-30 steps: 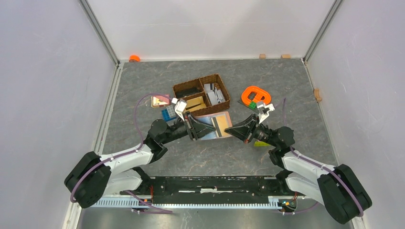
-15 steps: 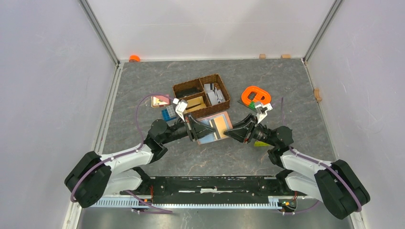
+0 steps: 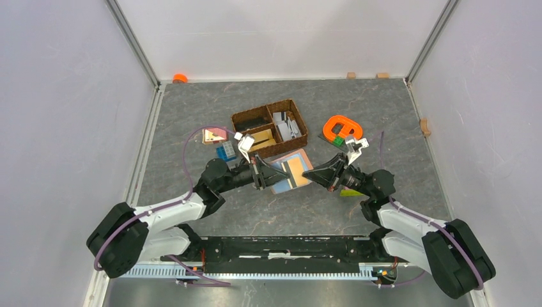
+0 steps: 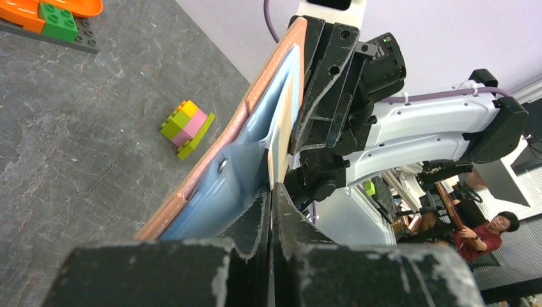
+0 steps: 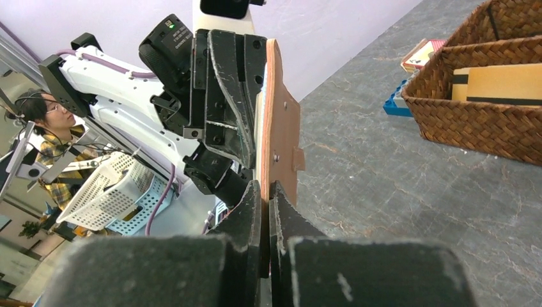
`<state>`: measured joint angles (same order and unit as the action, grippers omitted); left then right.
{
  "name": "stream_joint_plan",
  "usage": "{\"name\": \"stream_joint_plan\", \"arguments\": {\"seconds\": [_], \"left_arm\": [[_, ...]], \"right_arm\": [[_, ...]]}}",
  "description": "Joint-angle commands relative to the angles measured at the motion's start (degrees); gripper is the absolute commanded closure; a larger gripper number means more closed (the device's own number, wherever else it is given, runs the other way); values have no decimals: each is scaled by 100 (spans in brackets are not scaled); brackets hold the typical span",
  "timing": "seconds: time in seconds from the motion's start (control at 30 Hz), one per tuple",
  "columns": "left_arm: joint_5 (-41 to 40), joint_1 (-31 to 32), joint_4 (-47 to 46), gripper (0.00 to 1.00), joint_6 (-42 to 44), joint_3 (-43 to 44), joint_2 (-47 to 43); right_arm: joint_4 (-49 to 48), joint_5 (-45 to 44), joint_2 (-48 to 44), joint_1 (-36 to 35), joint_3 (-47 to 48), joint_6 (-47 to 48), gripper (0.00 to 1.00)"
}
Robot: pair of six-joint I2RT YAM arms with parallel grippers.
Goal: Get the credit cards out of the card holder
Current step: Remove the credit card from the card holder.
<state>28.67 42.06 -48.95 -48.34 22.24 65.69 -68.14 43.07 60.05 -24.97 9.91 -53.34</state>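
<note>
The card holder (image 3: 281, 174) is open and held roughly flat above the table between both grippers. Its reddish-brown leather outside (image 5: 280, 137) and pale blue inner sleeves (image 4: 230, 176) both show. My right gripper (image 3: 312, 173) is shut on the holder's leather edge (image 5: 264, 192). My left gripper (image 3: 266, 174) is shut on a thin tan credit card (image 4: 278, 144) that sticks out of a sleeve, and this card also shows in the top view (image 3: 295, 167). More cards, grey ones (image 3: 286, 125) and a tan one with a black stripe (image 3: 259, 137), lie in the woven basket.
The dark-brown woven divided basket (image 3: 293, 107) stands just behind the grippers. A blue block (image 3: 225, 152) and a pink-and-tan flat piece (image 3: 214, 135) lie to its left. An orange object (image 3: 342, 128) is at the right. A small multicoloured brick (image 4: 187, 125) lies by the right arm.
The holder has kept about the same tilt between the grippers. The right gripper has drawn slightly to the right. Both grips have held.
</note>
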Motion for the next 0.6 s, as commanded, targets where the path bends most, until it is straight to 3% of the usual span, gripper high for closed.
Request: {"name": "stream_joint_plan", "arguments": {"seconds": [0.0, 0.4, 0.5, 0.57], "left_arm": [[-275, -14, 293, 98, 357, 110, -184], [-222, -15, 230, 98, 343, 114, -141], [-155, -14, 147, 98, 312, 114, -99], [-88, -14, 64, 98, 285, 114, -64]], "right_arm": [[-606, -13, -91, 189, -130, -277, 100], [-1022, 138, 76, 225, -141, -527, 100], [-1171, 200, 116, 214, -139, -559, 79], [-1195, 189, 121, 184, -149, -537, 75]]}}
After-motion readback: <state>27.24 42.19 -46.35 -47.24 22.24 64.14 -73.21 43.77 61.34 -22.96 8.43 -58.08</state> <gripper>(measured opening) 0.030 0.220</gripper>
